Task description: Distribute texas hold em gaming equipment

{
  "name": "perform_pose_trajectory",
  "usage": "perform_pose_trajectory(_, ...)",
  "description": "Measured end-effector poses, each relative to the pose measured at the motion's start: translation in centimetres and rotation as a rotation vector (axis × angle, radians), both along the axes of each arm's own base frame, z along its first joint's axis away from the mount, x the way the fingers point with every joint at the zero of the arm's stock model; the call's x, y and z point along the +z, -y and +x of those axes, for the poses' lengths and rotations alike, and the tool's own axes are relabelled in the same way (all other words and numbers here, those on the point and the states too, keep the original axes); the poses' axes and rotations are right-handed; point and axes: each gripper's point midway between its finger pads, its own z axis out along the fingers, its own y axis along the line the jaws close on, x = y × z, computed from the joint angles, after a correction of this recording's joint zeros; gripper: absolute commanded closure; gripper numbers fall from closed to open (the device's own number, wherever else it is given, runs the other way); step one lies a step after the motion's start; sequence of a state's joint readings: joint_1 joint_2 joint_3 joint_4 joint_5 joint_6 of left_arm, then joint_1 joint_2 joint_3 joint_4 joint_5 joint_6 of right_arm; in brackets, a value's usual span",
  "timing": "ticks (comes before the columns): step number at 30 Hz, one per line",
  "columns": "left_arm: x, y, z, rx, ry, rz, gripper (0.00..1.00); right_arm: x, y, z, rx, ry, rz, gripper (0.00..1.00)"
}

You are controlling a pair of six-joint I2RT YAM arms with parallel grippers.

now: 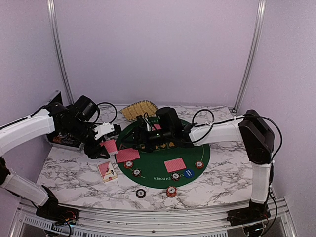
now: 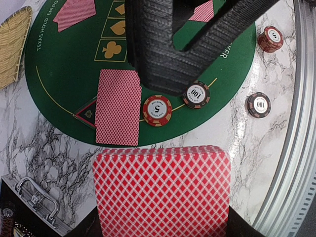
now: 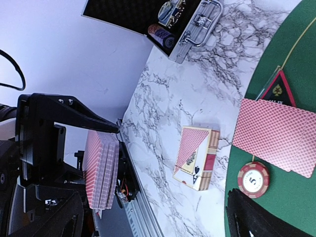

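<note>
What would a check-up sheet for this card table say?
Surface: marble table with a round green mat.
Job's things: cards on the mat, a deck, chips on mat and marble, blue button, black triangular button.
Clutter: card box, yellow basket, black case.
Hands: left hand shut on the deck; right hand open above the mat.
Cables: black cables loop off both arms.
Surroundings: lilac walls, metal posts.

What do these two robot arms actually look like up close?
Both arms are built of smooth white segments joined by chunky black joint blocks. The left arm and right arm each trail a thin black cable looping near the wrist, and end in matte black ribbed jaws.
</note>
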State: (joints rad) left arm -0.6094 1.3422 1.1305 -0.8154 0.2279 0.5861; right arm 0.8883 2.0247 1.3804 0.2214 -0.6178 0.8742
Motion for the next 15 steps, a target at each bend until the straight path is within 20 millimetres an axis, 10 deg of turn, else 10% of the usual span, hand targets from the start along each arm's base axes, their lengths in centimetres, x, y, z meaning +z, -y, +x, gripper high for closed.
perform_pose_trajectory(15, 0.0, 0.0, 0.0, 0.0, 0.0, -0.001, 1.0, 1.7, -1.3, -1.3, 0.034, -0.058, 0.115, 0.01)
